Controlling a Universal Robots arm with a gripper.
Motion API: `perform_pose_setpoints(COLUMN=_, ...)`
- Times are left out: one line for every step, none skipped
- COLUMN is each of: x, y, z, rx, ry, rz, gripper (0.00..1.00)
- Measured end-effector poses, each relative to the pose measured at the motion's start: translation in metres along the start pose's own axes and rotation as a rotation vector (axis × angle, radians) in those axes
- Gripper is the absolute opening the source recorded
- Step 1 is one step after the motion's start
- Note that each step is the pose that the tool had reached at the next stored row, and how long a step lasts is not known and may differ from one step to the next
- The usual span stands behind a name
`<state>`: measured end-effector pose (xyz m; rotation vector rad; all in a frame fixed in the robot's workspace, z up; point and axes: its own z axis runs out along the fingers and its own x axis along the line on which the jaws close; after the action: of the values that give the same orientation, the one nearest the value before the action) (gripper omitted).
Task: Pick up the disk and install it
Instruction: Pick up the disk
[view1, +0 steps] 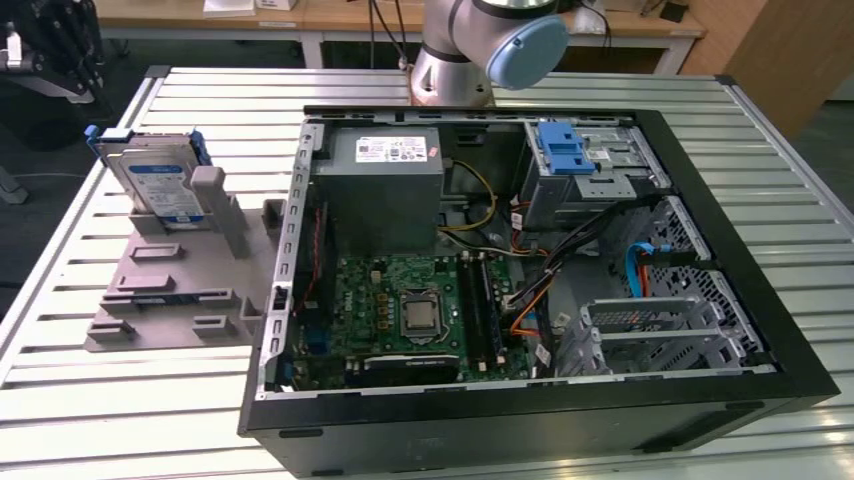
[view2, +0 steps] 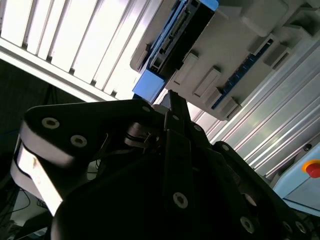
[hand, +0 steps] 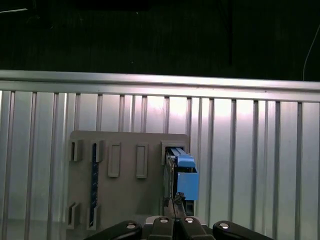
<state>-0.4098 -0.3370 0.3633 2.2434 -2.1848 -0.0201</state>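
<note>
Disk (view1: 155, 186) upright in grey holder (view1: 174, 272), open computer case (view1: 534, 420) beside

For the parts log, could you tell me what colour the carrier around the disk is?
Blue, clearest in the exterior view, framing the disk.

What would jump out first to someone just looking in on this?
The open computer case dominates mid-table in the exterior view, its motherboard exposed. At that view's left, the disk stands on edge in a grey holder. In the first wrist view, the gripper is aimed at the disk.
</note>
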Motion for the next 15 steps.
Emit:
perform_pose_setpoints(x=0.0000, y=0.0000, z=0.0000, rx=0.0000, ry=0.0000, rz=0.000, gripper=0.11)
perform_pose_setpoints(x=0.0000, y=0.0000, z=0.0000, rx=0.0000, ry=0.0000, rz=0.000, gripper=0.11)
perform_pose_setpoints(x=0.0000, y=0.0000, z=0.0000, rx=0.0000, ry=0.0000, rz=0.000, gripper=0.11)
perform_pose_setpoints(x=0.0000, y=0.0000, z=0.0000, rx=0.0000, ry=0.0000, rz=0.000, gripper=0.11)
perform_pose_setpoints(x=0.0000, y=0.0000, z=0.0000, rx=-0.0001, ry=0.0000, rz=0.000, gripper=0.11)
perform_pose_setpoints(x=0.0000, y=0.0000, z=0.0000, rx=0.0000, ry=0.0000, rz=0.000, gripper=0.11)
perform_pose_setpoints(x=0.0000, y=0.0000, z=0.0000, rx=0.0000, ry=0.0000, rz=0.000, gripper=0.11)
perform_pose_setpoints(x=0.0000, y=0.0000, z=0.0000, rx=0.0000, ry=0.0000, rz=0.000, gripper=0.11)
perform_pose_setpoints(x=0.0000, y=0.0000, z=0.0000, rx=0.0000, ry=0.0000, rz=0.000, gripper=0.11)
perform_pose_setpoints(x=0.0000, y=0.0000, z=0.0001, rx=0.0000, ry=0.0000, rz=0.000, gripper=0.17)
perform_pose_setpoints(x=-0.0002, y=0.0000, z=0.0002, rx=0.0001, ry=0.0000, rz=0.000, gripper=0.17)
perform_pose_setpoints(x=-0.0006, y=0.0000, z=0.0004, rx=0.0002, ry=0.0009, rz=0.000, gripper=0.23)
perform_pose_setpoints(x=-0.0010, y=0.0000, z=0.0006, rx=0.0000, ry=0.0019, rz=0.000, gripper=0.23)
perform_pose_setpoints(x=-0.0017, y=-0.0001, z=0.0009, rx=-0.0002, ry=0.0031, rz=0.000, gripper=0.29)
perform_pose_setpoints(x=-0.0030, y=-0.0001, z=0.0014, rx=-0.0002, ry=0.0038, rz=0.001, gripper=0.35)
